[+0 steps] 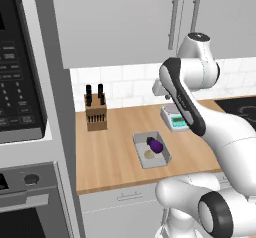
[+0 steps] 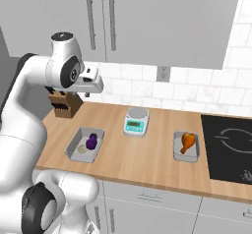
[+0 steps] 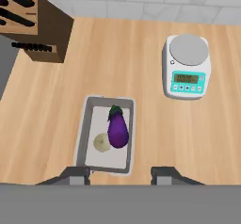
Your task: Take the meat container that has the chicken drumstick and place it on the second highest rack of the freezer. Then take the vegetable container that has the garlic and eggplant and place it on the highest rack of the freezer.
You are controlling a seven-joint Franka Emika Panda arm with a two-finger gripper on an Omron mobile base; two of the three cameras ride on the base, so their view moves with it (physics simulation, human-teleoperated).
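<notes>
Chicken drumstick (image 2: 187,141), the orange-brown club-shaped piece of meat, lies in its shallow grey metal tray (image 2: 177,154) on the pale wooden counter (image 2: 147,164), just left of the black cooktop (image 2: 231,147) and well apart from the arm. Both trays sit on the counter, so the meat tray looks to be the one due first, though the hand is over the other one.

In the hand view the grey vegetable tray (image 3: 87,124) sits at 6 o'clock, holding the glossy dark purple eggplant (image 3: 117,130) with the small pale garlic bulb (image 3: 101,142) touching its 8 o'clock side. The white-and-teal kitchen scale (image 3: 186,65) is at 2 o'clock, the brown wooden knife block (image 3: 42,30) at 10 o'clock.

The gripper (image 3: 120,173) hangs above the counter, its dark fingertips (image 3: 75,173) spread wide apart and holding nothing. In the right base view the white arm is folded, elbow high, its wrist pointing down over the counter's left part.

To do this well, I judge the hand should swing right past the scale to the meat tray, come down straddling one thin rim wall, and lift it level so the drumstick does not roll out.
</notes>
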